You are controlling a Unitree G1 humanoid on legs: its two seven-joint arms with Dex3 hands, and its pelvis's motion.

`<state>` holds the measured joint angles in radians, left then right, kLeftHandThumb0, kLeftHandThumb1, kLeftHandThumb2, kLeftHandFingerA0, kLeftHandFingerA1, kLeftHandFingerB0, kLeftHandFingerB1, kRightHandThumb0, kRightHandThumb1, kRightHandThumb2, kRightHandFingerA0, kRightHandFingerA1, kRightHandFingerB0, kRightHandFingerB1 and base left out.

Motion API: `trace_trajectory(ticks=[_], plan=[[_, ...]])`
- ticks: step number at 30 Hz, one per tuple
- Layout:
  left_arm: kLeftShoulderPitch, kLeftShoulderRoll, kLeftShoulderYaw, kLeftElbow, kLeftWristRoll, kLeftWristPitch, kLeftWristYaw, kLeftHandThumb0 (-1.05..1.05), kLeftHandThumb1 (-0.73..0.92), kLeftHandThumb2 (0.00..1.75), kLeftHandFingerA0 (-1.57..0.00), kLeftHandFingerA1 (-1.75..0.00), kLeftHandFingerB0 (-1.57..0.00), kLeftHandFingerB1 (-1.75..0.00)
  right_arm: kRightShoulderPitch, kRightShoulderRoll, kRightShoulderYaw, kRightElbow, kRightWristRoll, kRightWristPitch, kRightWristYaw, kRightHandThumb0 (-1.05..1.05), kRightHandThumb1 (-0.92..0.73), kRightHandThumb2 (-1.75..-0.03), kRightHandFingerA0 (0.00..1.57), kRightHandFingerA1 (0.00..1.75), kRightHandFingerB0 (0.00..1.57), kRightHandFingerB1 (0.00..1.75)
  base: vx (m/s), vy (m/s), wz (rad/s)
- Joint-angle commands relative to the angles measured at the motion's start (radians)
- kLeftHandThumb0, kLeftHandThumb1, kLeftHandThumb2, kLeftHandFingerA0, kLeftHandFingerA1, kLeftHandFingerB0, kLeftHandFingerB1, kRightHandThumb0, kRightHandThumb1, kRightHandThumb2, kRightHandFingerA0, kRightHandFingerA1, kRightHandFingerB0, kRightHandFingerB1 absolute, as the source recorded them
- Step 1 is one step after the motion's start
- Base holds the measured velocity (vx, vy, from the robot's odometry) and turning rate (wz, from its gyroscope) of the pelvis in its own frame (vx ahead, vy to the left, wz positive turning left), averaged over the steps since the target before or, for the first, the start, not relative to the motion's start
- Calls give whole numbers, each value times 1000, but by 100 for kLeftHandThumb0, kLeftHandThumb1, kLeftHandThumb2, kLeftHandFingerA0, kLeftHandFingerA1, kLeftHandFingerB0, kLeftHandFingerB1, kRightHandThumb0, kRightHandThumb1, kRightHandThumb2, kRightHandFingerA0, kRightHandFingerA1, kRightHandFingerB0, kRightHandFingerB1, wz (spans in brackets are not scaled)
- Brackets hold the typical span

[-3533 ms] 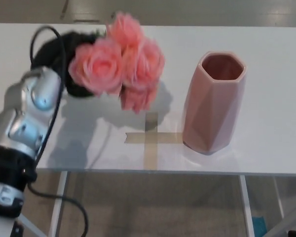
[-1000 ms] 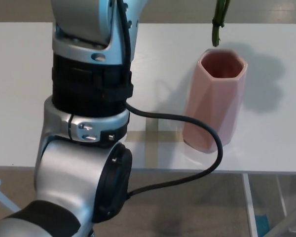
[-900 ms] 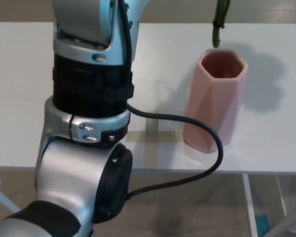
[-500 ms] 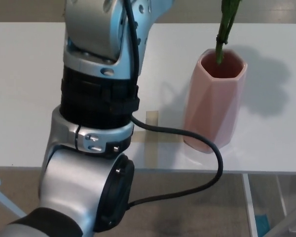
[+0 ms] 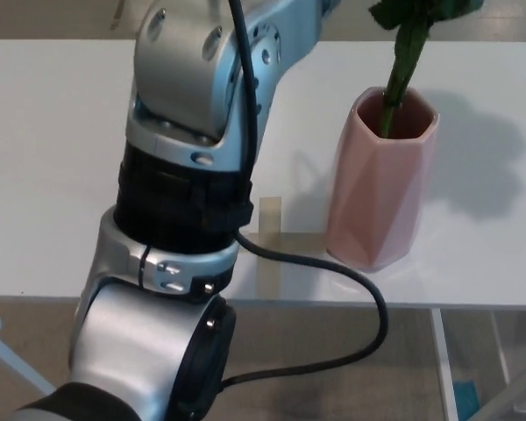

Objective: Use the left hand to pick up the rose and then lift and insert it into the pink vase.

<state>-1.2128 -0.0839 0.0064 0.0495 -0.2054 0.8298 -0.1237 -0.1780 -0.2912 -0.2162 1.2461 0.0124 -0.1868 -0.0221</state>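
The pink faceted vase [image 5: 381, 180] stands upright on the white table [image 5: 53, 158], right of centre. A green rose stem [image 5: 403, 70] slants down into the vase mouth, its lower end inside the opening. Green leaves [image 5: 425, 10] show at the top edge; the blooms are out of frame above. My left arm [image 5: 188, 202] fills the left and middle of the view, silver with a black band, reaching up and right past the top edge. The left hand itself is out of the picture. No right hand shows.
A tan tape cross [image 5: 270, 230] lies on the table just left of the vase, partly covered by my arm. A black cable [image 5: 333, 289] loops from the arm past the table's front edge. The rose casts a shadow [image 5: 486, 167] to the right of the vase.
The stem has come down from hovering above the vase mouth to sitting inside it, leaves now showing at the top. My left arm has shifted right and lower.
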Motion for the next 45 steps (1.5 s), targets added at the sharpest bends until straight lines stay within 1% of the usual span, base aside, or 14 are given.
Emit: trace_trajectory(ticks=[1,12,28,29,30,31,32,33,34,36,37,39,40,45], plan=[[36,-4,-21,-9,-1,-15,-3,-18,82,65,-101,-144,-75,-98,5,-2,-2,-2,6,4,3,-18,-62,-58,62,50,56,47,0,0,0],[97,-33,-38,-3,2,-5,21,-18,83,65,-101,-141,-78,-93,-3,2,-3,-5,8,8,2,-18,-62,-58,62,50,56,47,0,0,0],[102,6,-66,74,28,-47,10,-19,83,66,-102,-138,-80,-87,-3,3,2,-13,5,-3,6,-18,-62,-58,61,49,56,47,0,0,0],[104,8,-71,74,34,-55,11,-19,84,66,-103,-135,-81,-80,-3,3,3,-13,4,-4,6,-18,-62,-58,62,50,57,47,0,0,0],[106,17,-85,71,51,-58,15,-24,81,64,-112,-91,-76,-51,-2,2,5,-12,3,-6,6,-18,-62,-58,62,50,57,47,0,0,0],[108,29,-104,68,73,-59,20,-24,81,64,-112,-91,-76,-51,-2,1,6,-10,1,-8,5,-18,-62,-58,62,50,57,47,0,0,0],[99,40,-113,75,74,-43,7,-33,72,63,-106,-67,-57,-40,-3,1,5,-10,3,-7,7,-18,-62,-58,62,50,57,47,0,0,0],[76,73,-149,93,75,-10,-44,-54,49,74,-27,-44,-6,-28,-4,1,6,-8,3,-6,8,-18,-62,-58,62,50,57,47,0,0,0],[64,105,-189,110,79,-1,-95,-73,44,75,0,0,0,0,-2,0,7,-8,2,-6,8,-18,-62,-58,62,50,57,47,0,0,0],[48,158,-247,137,81,-2,-166,-77,44,77,0,0,0,-1,-2,0,10,-8,0,-6,9,-18,-62,-58,62,50,57,47,0,0,0],[47,175,-262,149,79,-14,-191,-95,43,62,0,0,0,0,-4,0,10,-9,1,-4,9,-18,-62,-58,62,50,57,47,0,0,0],[51,208,-287,166,75,-44,-235,-96,43,66,0,0,0,0,-7,1,11,-11,1,-1,7,-18,-62,-58,61,49,56,47,0,0,0],[47,218,-295,165,72,-41,-244,-94,47,56,0,0,0,0,-8,0,8,-11,4,-1,9,-18,-62,-58,61,49,56,47,0,0,0],[33,244,-314,161,71,-33,-269,-91,47,62,0,0,0,0,-17,-1,5,-13,8,1,17,-18,-62,-58,61,49,56,47,0,0,0]])
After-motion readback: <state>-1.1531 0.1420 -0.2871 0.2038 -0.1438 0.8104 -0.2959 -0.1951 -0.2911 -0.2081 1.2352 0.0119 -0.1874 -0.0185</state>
